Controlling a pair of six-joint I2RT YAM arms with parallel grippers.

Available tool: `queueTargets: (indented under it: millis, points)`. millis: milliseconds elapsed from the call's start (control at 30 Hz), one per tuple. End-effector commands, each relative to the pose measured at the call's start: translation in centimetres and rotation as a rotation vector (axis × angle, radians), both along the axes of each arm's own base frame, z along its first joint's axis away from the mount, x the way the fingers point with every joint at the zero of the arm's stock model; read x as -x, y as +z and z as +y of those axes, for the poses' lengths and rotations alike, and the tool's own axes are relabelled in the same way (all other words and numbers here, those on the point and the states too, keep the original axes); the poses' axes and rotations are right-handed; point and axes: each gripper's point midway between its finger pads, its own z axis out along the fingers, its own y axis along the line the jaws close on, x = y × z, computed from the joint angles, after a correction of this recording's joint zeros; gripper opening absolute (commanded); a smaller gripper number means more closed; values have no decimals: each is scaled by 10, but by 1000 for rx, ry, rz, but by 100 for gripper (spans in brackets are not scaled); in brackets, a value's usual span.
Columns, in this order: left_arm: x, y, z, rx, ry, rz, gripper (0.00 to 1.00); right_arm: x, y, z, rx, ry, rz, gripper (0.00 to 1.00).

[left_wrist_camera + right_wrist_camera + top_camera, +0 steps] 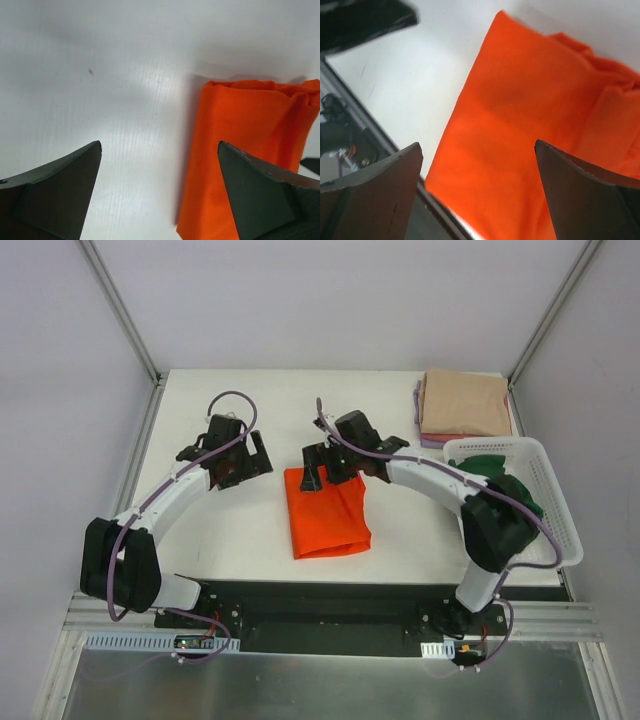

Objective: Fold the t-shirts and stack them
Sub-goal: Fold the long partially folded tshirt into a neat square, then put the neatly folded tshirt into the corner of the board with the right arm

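The orange shirt (pixel 328 515) lies folded in the middle of the bench (pixel 230 530) — neither hand grips it. The left hand (pixel 248 458) hangs spread beside its far left corner; the right hand (pixel 322 468), also spread, hovers over its far edge. A beige shirt (pixel 463 403) tops the far-right pile.
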Motion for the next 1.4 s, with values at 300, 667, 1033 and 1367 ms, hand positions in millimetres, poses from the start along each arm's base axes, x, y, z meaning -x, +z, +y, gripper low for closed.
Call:
queueTargets:
  millis: [300, 667, 1033, 1367]
  points:
    - [-1, 11, -7, 44, -45, -20, 99, -79, -90, -67, 319, -280, 123, 96]
    - [-22, 21, -82, 201, -304, -44, 99, -80, -78, -84, 278, -239, 89, 96]
    - [-62, 33, -144, 344, -417, -56, 99, -95, -31, -66, 84, -263, 35, 96]
    - [-86, -2, -196, 465, -495, 15, 99, -104, -97, -125, 182, -431, 166, 96]
